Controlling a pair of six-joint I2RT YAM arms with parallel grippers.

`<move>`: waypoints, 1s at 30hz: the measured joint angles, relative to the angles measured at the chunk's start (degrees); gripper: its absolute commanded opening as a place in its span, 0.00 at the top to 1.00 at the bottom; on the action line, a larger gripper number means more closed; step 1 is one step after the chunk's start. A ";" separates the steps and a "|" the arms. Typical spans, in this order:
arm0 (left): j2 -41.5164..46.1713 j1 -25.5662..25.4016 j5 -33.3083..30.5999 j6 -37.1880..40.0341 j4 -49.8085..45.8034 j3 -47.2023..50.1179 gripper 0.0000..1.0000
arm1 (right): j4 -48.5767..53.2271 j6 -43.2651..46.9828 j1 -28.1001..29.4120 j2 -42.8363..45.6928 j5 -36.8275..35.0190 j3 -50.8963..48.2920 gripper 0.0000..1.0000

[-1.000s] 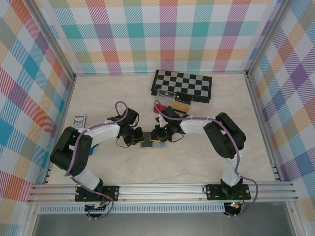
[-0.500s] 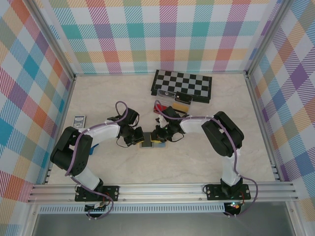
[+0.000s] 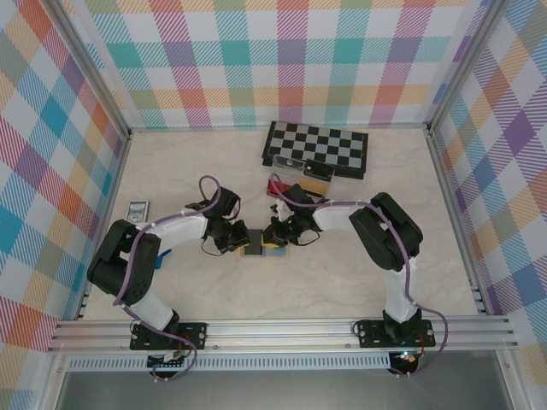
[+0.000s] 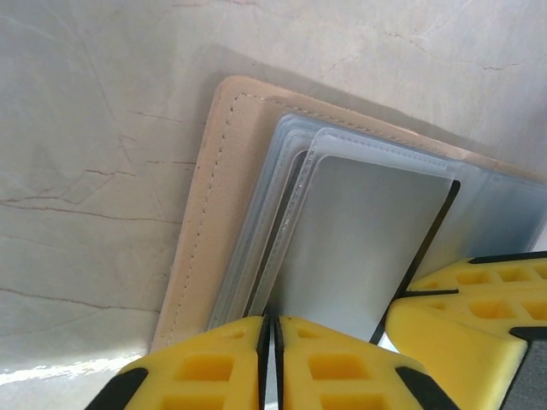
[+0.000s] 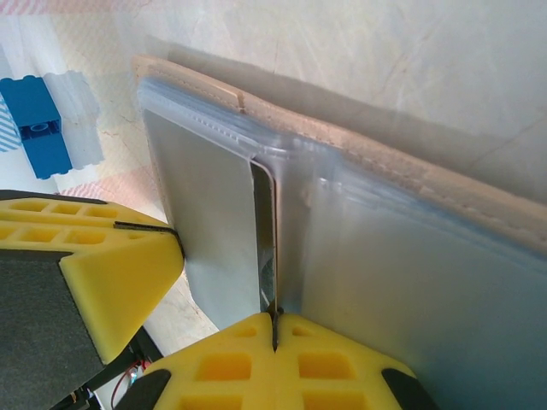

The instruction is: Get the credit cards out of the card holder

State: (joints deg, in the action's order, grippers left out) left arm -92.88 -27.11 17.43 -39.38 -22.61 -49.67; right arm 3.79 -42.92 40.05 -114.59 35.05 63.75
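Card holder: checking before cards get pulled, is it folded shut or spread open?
Spread open: the card holder lies flat on the table, clear sleeves facing up, a grey card inside one.

Tool [image 4: 272, 331] pinching card holder [image 4: 359, 239] sleeve, marble table [image 4: 85, 128]

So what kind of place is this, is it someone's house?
Probably not a house, more like a robot practice booth: two robot arms bolted to a metal rail, checkered cloth walls all around, and a chessboard laid out on the table.
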 measured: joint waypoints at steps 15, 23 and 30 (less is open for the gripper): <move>2.62 0.33 0.59 1.79 0.13 -0.02 0.81 | 4.24 1.66 -0.70 3.10 -2.64 -1.20 1.00; 2.38 0.42 3.63 1.86 1.86 -0.02 0.86 | 7.93 3.52 -0.76 3.54 -4.87 -1.05 1.00; -0.46 0.42 6.19 1.88 3.61 -0.02 0.90 | 9.57 4.83 -0.76 3.54 -5.05 -0.22 1.00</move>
State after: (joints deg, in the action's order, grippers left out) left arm -93.34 -26.70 23.62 -37.50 -19.00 -49.69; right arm 13.37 -38.09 39.29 -111.04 30.00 63.53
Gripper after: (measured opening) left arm 0.109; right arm 0.048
